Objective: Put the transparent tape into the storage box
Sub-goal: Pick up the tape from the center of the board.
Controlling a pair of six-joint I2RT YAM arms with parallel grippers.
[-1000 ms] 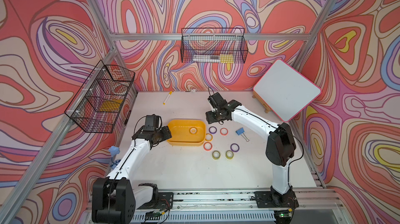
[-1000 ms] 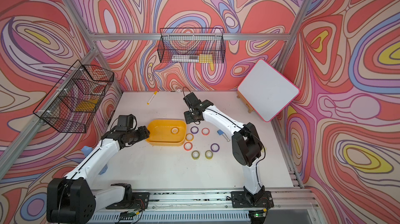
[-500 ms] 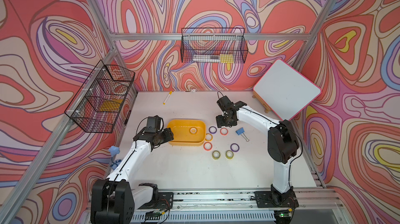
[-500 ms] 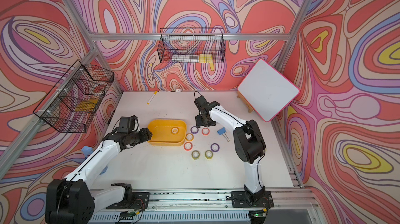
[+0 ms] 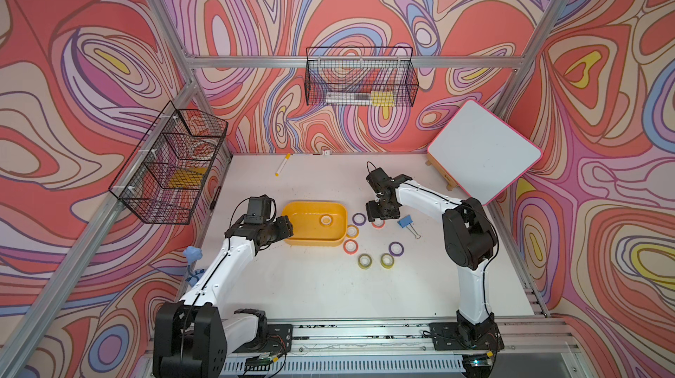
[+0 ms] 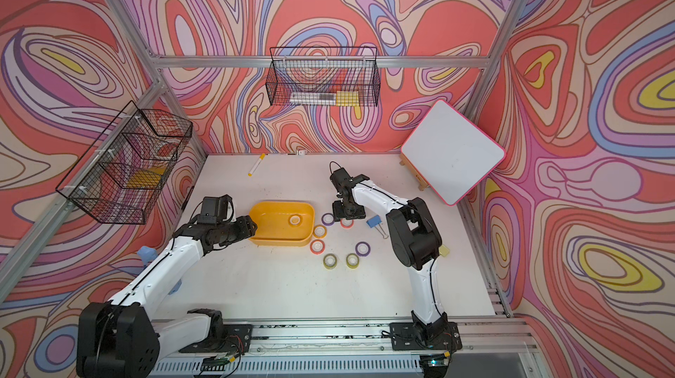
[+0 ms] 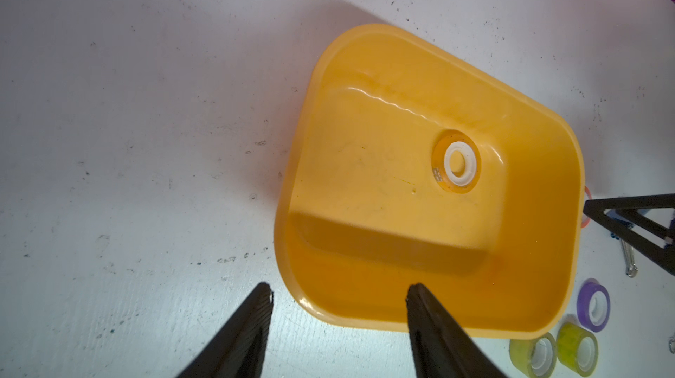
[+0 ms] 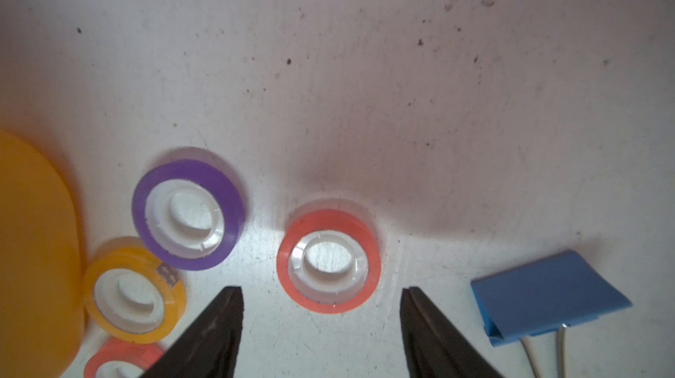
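1. Over the red-orange roll [image 8: 328, 219], the right claw [image 8: 321, 290] hangs wide open and holds nothing.
2. One yellow roll [image 5: 325, 219] sits in the yellow box [image 5: 314, 243]; seven more lie on the table [image 5: 310, 295] beside it.
3. Go straight down, one finger on each side of the roll, then squeeze softly.
4. Keep away from the blue clip [image 8: 548, 292] and the purple roll [image 8: 188, 171].
5. The left claw [image 7: 339, 290] is open too, at the box's edge.

Swirling red, pink, purple and yellow patterned walls [image 5: 365, 11] enclose three sides, braced by aluminium frame bars [image 5: 358, 62]. The scuffed white worktop [image 5: 321, 285] is evenly lit. A black wire-mesh basket [image 5: 359, 80] hangs on the back wall, a second wire-mesh basket [image 5: 171, 171] on the left. A pink-rimmed white board [image 5: 482, 153] leans in the far right corner.
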